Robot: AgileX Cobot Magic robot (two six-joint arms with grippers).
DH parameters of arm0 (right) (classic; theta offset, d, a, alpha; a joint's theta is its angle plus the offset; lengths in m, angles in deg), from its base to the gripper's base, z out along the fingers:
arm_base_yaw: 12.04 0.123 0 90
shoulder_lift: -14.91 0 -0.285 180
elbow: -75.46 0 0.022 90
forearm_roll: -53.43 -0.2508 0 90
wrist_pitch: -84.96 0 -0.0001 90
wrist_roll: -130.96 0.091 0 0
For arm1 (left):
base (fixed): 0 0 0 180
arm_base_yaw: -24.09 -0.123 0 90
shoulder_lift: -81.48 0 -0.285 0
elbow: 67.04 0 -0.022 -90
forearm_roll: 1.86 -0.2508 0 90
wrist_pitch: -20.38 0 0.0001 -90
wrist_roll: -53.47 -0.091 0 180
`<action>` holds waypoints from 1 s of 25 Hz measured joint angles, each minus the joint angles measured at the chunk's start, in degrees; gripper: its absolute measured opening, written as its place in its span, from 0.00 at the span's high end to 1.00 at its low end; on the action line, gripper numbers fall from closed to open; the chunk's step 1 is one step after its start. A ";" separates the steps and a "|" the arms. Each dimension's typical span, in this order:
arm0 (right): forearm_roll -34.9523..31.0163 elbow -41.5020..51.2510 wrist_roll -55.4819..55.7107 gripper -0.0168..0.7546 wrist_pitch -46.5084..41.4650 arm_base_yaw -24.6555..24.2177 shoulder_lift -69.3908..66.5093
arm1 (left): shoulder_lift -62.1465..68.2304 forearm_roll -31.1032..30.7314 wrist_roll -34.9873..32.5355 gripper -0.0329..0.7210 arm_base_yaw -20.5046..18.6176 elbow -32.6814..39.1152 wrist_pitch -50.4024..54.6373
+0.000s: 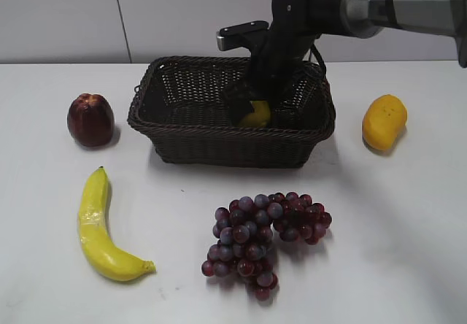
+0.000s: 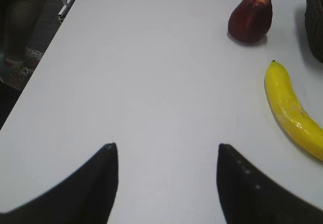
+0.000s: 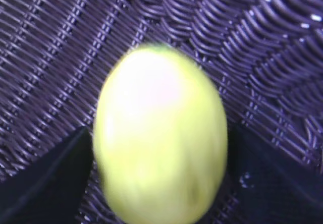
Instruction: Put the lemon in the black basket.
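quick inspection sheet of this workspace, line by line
surface: white table, bare between the items
job's things: lemon inside the basket, between the right gripper's fingers
clutter: red fruit, banana, grapes, orange-yellow fruit, all outside the basket
grippers: right gripper around the lemon, low in the basket; left gripper open above bare table
cables: black one at the right wrist
surroundings: pale wall behind; floor past the table edge

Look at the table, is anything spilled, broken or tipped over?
Nothing stands out. The black basket sits upright, and the right tool is open around the lemon inside it. The banana, grapes, red fruit and orange-yellow fruit lie whole on the table.
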 joint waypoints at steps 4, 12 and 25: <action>0.00 -0.15 0.00 0.16 -1.57 0.00 1.15 | 0.00 0.00 0.00 0.35 0.00 0.00 0.00; 1.98 -9.91 1.16 0.17 -14.03 -1.01 5.27 | 0.00 0.00 0.00 0.35 0.00 0.00 0.00; 2.98 -9.38 4.03 0.21 -23.22 -18.39 9.44 | 0.00 0.00 0.00 0.35 0.00 0.00 0.00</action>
